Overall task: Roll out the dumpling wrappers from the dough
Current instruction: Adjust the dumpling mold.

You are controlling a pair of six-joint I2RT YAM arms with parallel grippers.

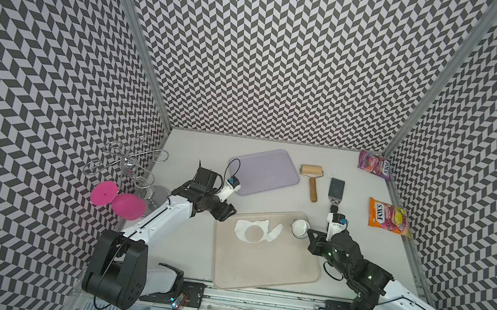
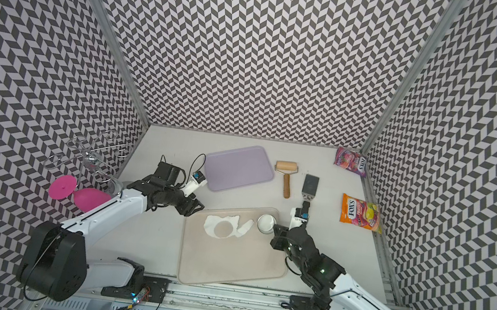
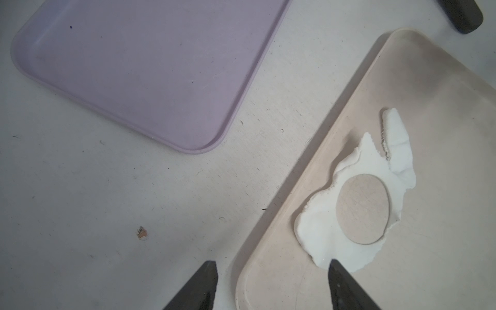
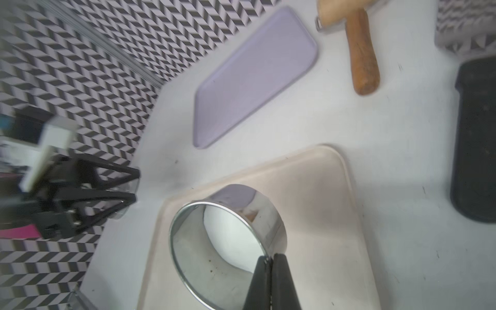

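Note:
The dough (image 1: 241,226) (image 2: 210,222) (image 3: 322,228) is a thin ragged white sheet with a round hole. It lies at the far end of the beige tray (image 1: 274,273) (image 2: 236,265) (image 3: 429,107). My right gripper (image 1: 308,231) (image 2: 274,227) (image 4: 269,257) is shut on the wall of a metal ring cutter (image 1: 299,228) (image 4: 252,206), held tilted at the tray's far right corner. Inside the ring shows a white disc, a dumpling wrapper (image 4: 233,233). My left gripper (image 1: 228,214) (image 2: 194,209) (image 3: 272,263) is open and empty, straddling the tray's left edge beside the dough.
A purple tray (image 1: 266,171) lies at the back, with a wooden roller (image 1: 312,177) and a black-handled scraper (image 1: 336,190) to its right. Two candy bags (image 1: 389,218) (image 1: 374,164) lie by the right wall. A wire rack (image 1: 128,163) and pink lids (image 1: 117,200) stand at the left.

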